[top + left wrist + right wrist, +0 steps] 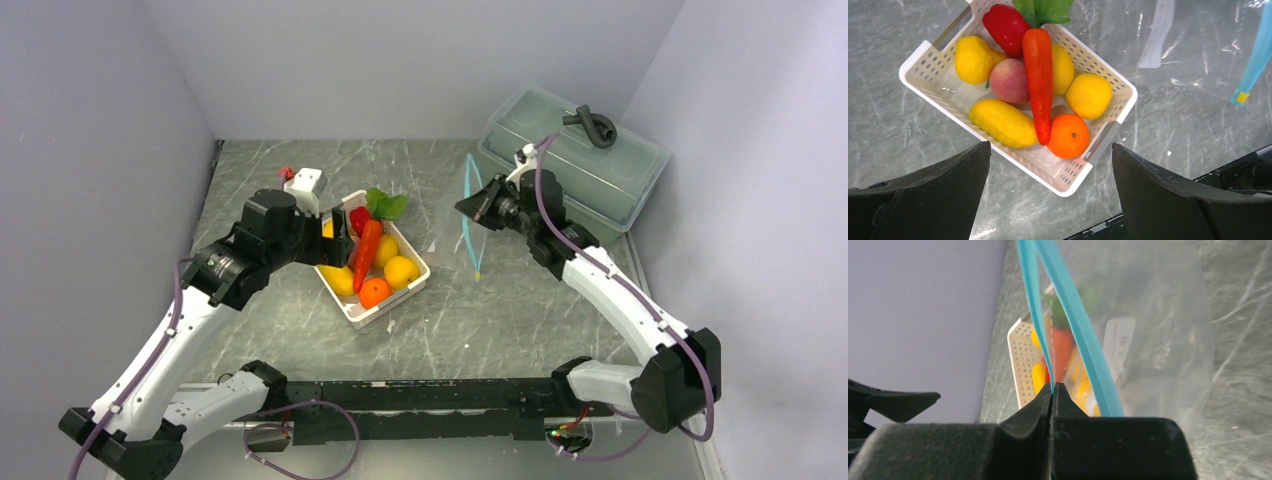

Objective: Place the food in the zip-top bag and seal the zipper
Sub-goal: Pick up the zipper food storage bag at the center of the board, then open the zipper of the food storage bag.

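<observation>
The top view sits high at the near edge and looks down and forward, far enough back to take in the whole worktop (450, 330). The left wrist view looks steeply down, close over the basket (923, 60), between the left pincer's (1049, 147) spread fingers. The right wrist view looks low across the right pincer (1052, 387), very near the zipper (1083, 340) it nips. All three views share the basket.
</observation>
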`<move>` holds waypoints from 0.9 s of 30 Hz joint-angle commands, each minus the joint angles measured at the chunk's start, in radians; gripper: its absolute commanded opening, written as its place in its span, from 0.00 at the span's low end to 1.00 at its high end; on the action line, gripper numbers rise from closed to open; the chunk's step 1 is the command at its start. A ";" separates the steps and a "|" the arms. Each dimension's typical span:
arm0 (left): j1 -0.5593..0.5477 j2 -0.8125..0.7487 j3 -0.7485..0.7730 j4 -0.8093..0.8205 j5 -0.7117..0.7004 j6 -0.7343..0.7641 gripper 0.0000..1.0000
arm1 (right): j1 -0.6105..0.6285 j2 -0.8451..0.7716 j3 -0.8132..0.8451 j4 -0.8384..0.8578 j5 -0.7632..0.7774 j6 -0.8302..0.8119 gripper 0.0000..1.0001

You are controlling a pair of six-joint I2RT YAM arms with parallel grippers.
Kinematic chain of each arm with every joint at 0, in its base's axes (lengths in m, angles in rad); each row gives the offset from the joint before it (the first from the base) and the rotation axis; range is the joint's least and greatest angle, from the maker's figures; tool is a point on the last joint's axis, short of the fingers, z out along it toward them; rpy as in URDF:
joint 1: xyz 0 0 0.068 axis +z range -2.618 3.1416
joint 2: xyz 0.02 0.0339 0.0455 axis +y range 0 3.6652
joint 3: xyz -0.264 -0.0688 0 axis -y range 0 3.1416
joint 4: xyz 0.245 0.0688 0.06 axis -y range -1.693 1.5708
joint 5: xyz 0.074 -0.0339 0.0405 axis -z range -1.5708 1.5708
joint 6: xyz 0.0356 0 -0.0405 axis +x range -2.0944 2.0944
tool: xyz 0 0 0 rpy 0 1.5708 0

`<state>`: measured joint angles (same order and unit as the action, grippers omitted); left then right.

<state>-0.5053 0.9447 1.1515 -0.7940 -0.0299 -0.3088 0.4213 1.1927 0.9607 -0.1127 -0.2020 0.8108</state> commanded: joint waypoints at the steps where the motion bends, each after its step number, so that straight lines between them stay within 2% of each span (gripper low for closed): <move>1: -0.026 0.015 0.059 0.025 0.013 -0.051 0.94 | 0.083 0.054 0.116 -0.094 0.008 -0.013 0.00; 13: -0.125 0.090 0.052 0.146 -0.046 -0.180 0.89 | 0.227 0.216 0.309 -0.227 0.008 -0.013 0.00; 25: -0.195 0.102 -0.026 0.275 -0.108 -0.336 0.87 | 0.278 0.285 0.415 -0.278 0.008 -0.013 0.00; 26: -0.196 0.100 -0.029 0.282 -0.111 -0.342 0.87 | 0.284 0.289 0.421 -0.278 0.008 -0.013 0.09; 27: -0.196 0.098 -0.032 0.289 -0.114 -0.346 0.87 | 0.289 0.289 0.424 -0.278 0.105 -0.013 0.00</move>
<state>-0.6926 1.0473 1.1301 -0.5865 -0.1062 -0.5907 0.6922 1.4757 1.3258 -0.3870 -0.1989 0.8093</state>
